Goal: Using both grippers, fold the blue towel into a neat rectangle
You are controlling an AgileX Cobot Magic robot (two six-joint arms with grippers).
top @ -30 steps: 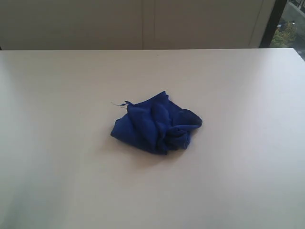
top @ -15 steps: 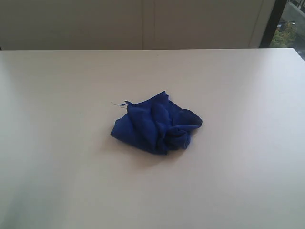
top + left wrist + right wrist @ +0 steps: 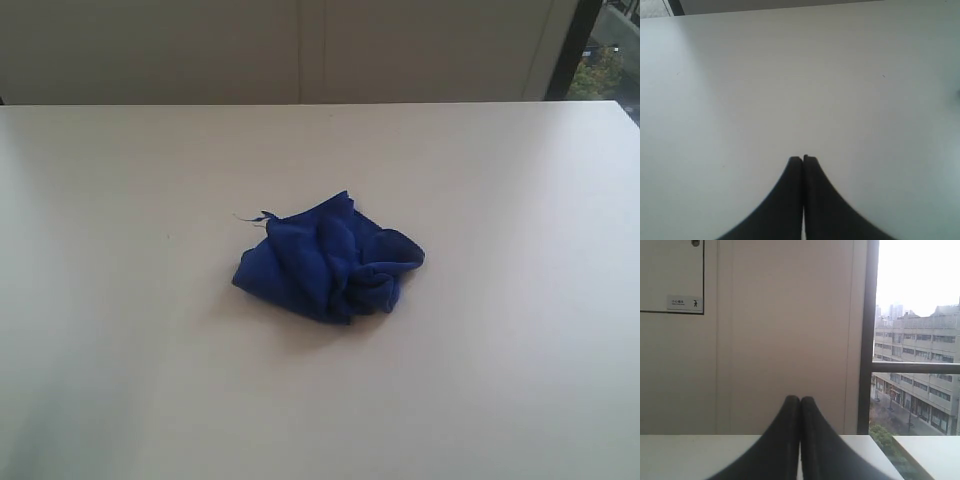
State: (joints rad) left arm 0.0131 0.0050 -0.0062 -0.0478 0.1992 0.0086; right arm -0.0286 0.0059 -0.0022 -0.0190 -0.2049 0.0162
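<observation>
Blue towel [image 3: 328,262] lies crumpled in a heap at centre of the exterior view, on the white table [image 3: 120,380]. Left gripper [image 3: 803,160]: tips pressed together over bare tabletop. Right gripper [image 3: 800,399]: tips pressed together, facing a wall.

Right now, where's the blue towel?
In the exterior view the blue towel lies crumpled in a heap near the middle of the white table, with bare tabletop all round it.

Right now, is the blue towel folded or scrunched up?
Scrunched up: the blue towel sits in a wrinkled heap on the table.
</observation>
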